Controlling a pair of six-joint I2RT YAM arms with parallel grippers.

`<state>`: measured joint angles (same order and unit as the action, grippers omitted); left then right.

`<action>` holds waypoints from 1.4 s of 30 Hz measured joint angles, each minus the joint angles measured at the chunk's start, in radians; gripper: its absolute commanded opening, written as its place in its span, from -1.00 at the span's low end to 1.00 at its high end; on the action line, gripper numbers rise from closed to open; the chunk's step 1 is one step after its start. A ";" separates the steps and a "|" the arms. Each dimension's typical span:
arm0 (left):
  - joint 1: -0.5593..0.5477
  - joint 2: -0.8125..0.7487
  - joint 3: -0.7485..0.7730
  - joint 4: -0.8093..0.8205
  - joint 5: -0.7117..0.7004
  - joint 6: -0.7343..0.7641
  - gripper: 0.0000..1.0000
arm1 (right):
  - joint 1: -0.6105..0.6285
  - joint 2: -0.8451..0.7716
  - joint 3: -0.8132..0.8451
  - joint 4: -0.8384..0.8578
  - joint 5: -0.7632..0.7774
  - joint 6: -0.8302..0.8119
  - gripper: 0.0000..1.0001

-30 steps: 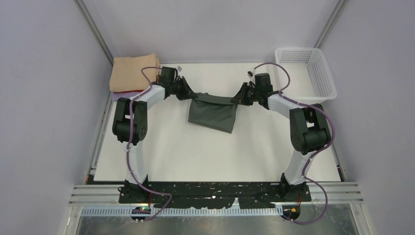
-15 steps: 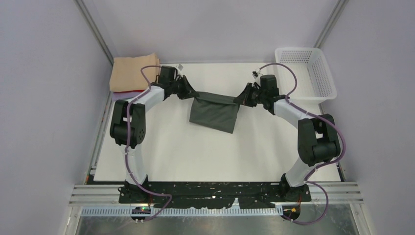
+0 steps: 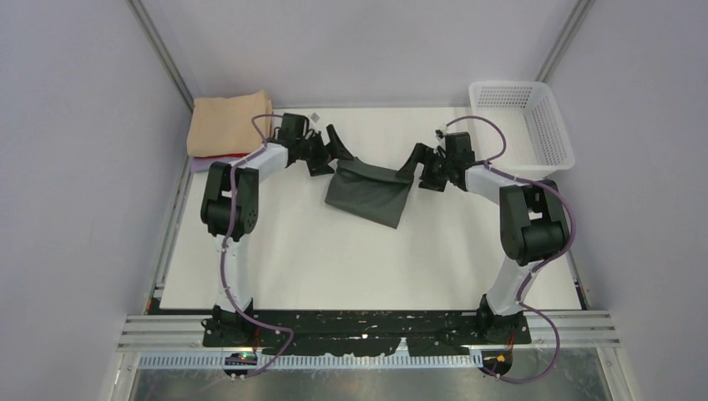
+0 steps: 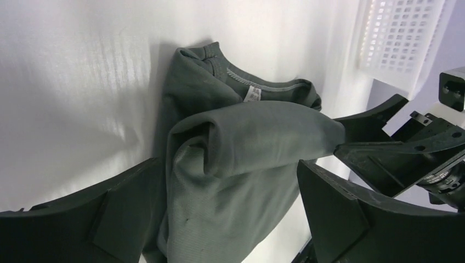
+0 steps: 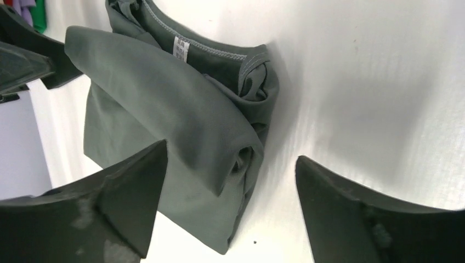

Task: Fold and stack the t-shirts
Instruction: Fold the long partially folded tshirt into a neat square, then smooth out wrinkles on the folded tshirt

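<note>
Charcoal-grey cloth sits a little above the centre of my overhead view: the dark t-shirt (image 3: 367,192) lies folded on the white bench (image 3: 292,251), between the two arms. Its upper edge runs from the left fingers (image 3: 336,159) at its upper left corner to the right fingers (image 3: 416,171) at its upper right corner.

Both sets of fingers are spread wide. In the left wrist view a puffed fold of the shirt lies in the gap between them with nothing clamped on it, and the far end of that fold rests against a finger of the other arm at the right of the frame. The right wrist view shows the same from the other end, the rolled edge lying loose between its two fingers. The small neck label (image 4: 252,94) shows at the collar, beyond the fold.

Up in the left corner of the overhead view I see a folded peach-tan t-shirt (image 3: 230,121) on top of a pile, with a red edge (image 3: 224,156) and a lavender edge (image 3: 197,164) peeking out under it. The white mesh basket (image 3: 522,121) stands in the upper right.
</note>
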<state>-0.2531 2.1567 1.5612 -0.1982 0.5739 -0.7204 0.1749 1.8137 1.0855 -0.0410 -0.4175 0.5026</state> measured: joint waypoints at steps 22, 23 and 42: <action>-0.118 -0.385 -0.513 0.270 0.100 -0.014 0.99 | 0.196 -0.200 -0.078 -0.027 -0.055 -0.035 0.91; -0.119 -0.368 -0.525 0.272 0.101 -0.017 0.99 | 0.208 -0.171 -0.064 -0.024 -0.063 -0.031 0.91; -0.098 -0.283 -0.539 0.289 0.070 -0.002 0.99 | 0.185 0.269 0.328 0.048 0.090 0.025 0.91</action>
<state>-0.3511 1.8736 1.0222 0.0910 0.6437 -0.7223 0.3595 2.0830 1.4139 0.0071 -0.3275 0.5278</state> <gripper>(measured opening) 0.994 0.956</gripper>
